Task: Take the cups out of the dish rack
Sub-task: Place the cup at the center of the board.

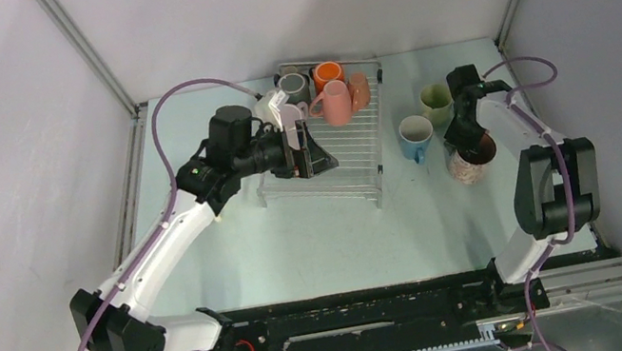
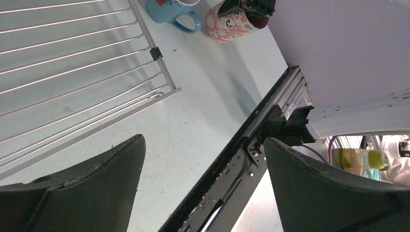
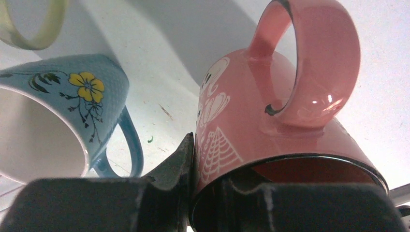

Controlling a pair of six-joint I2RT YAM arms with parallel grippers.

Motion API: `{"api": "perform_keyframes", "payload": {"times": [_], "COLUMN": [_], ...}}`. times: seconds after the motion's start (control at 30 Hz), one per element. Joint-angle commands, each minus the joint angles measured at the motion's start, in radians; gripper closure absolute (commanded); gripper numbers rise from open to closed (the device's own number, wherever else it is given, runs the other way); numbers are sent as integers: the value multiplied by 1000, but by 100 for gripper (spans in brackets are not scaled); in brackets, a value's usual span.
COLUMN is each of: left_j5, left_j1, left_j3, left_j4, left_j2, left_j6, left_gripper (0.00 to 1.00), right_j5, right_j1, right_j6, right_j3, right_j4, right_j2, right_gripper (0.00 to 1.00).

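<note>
Clamping the rim of one speckled pink mug (image 3: 241,121), one finger inside and one outside, the right gripper (image 1: 474,147) holds it upright on the table (image 1: 327,231). One blue cup (image 1: 416,133) stands at its 10 o'clock and one pale green cup (image 1: 435,97) at 11. The left gripper (image 1: 308,152) gapes wide over the dish rack (image 1: 352,154), whose 12 o'clock end carries what look like five cups (image 1: 328,73): grey, orange, two pink, one white.
</note>
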Motion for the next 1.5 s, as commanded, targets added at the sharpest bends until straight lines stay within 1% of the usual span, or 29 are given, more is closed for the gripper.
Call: {"api": "perform_keyframes", "payload": {"times": [0.0, 0.3, 0.67, 0.77, 0.97, 1.03, 1.07, 1.33, 1.47], "left_j5": [6, 2, 4, 4, 4, 3, 2, -13, -23], "left_j1": [-6, -6, -6, -6, -5, -6, -6, -6, -5], "left_j3": [83, 75, 78, 75, 77, 75, 75, 82, 92], "left_j4": [8, 3, 0, 0, -1, -1, -1, -4, -10], "left_j2": [6, -3, -1, -1, 0, 1, 1, 6, 10], "left_j6": [29, 35, 35, 35, 33, 33, 33, 35, 35], "left_gripper": [0, 0, 0, 0, 0, 0, 0, 0, 0], "right_j5": [46, 39, 10, 0, -9, -10, -6, 17, 41], "right_j1": [-6, -5, -6, -6, -5, -6, -6, 4, 12], "right_j6": [9, 8, -2, -6, -7, -10, -10, -14, -15], "right_j3": [78, 120, 121, 122, 121, 123, 128, 164, 171], "right_j4": [16, 21, 52, 56, 61, 58, 53, 11, -14], "right_j2": [11, 67, 103, 109, 110, 106, 104, 94, 67], "right_gripper": [100, 100, 100, 94, 80, 73, 68, 45, 40]}}
